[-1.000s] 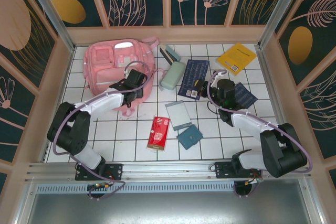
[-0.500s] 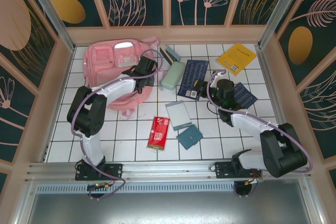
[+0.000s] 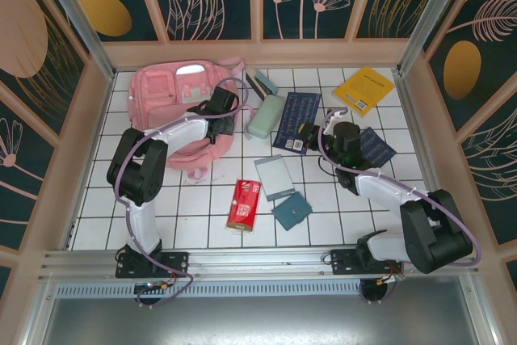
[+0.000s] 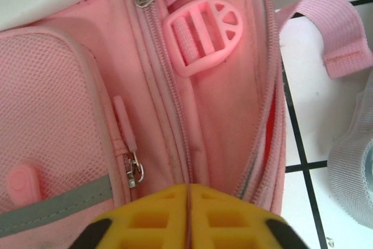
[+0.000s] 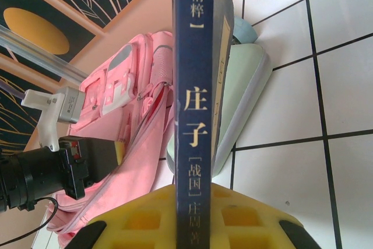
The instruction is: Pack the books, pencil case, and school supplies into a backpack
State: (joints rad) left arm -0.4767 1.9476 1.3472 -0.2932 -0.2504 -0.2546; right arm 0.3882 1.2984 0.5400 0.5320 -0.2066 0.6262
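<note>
The pink backpack (image 3: 174,98) lies flat at the back left. My left gripper (image 3: 223,112) is at its right edge, shut (image 4: 189,186) on a thin ridge of pink fabric beside the open zip. My right gripper (image 3: 309,131) is shut (image 5: 195,188) on a navy book (image 5: 195,86), whose spine faces the wrist camera. The mint pencil case (image 3: 265,116) lies between backpack and book. A second navy book (image 3: 376,147) and the yellow book (image 3: 365,89) lie at the right. The stapler (image 3: 261,82), red packet (image 3: 243,204), silver pad (image 3: 275,177) and teal square (image 3: 292,210) rest on the tiles.
The white tiled table (image 3: 186,216) is walled on three sides by wooden-framed panels (image 3: 258,50). A pink strap (image 4: 347,39) of the backpack trails over the tiles to the right of the bag. The left front tiles hold nothing.
My left arm swung from the backpack's lower right up to its right edge, and its jaws closed there. The right arm and its book have stayed put.
</note>
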